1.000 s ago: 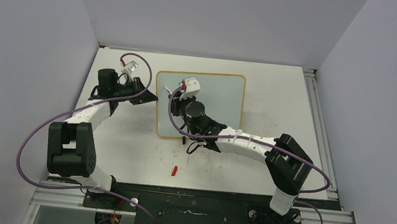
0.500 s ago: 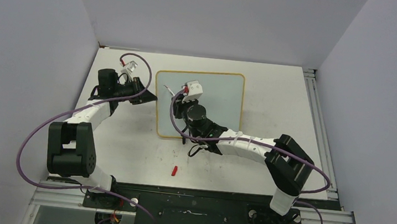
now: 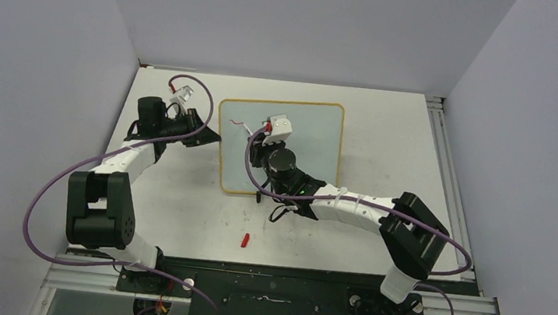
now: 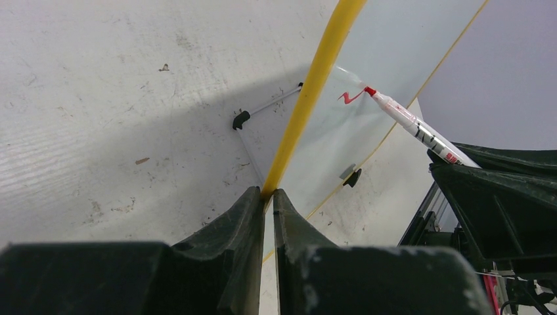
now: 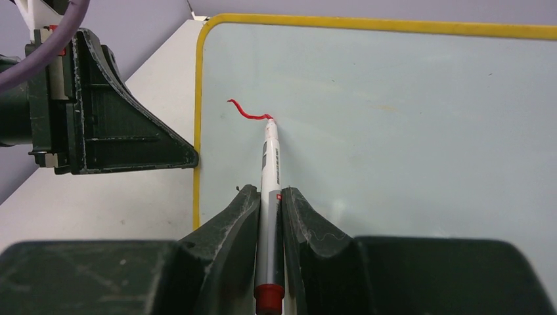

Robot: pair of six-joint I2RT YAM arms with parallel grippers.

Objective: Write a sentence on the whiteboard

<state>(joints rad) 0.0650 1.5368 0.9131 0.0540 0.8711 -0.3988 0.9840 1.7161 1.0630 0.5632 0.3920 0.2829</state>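
White surface [image 3: 177,205] walled in grey, with my two arms reaching in from the near edge

On the left, the left arm [image 3: 128,159] has its jaws pinched narrow on the left edge of the whiteboard [image 3: 317,134], right on the thin yellow frame [image 4: 315,92]. That is a small bite on a slick rim. The board sits at the far middle of the surface, and from the left wrist its left edge looks raised, with shadow and a black foot [image 4: 241,120] under it. If the pen presses hard, I reckon the board could pivot or slide out of that pinch and the line would smear or wander

Next comes the sentence [image 5: 248,113], so far only a short red squiggle near the board's upper left corner, so nearly all the writing is ahead. Starting that high and far left leaves room, but letters drawn too large could crowd the right edge

The marker [image 5: 269,174] has its tip touching the end of the squiggle, and the right jaws are clamped on its barrel. It could creep back through them under load, lifting the tip and leaving gaps. The right arm [image 3: 349,205] and its cable hang over the board's lower part and might drag through wet ink
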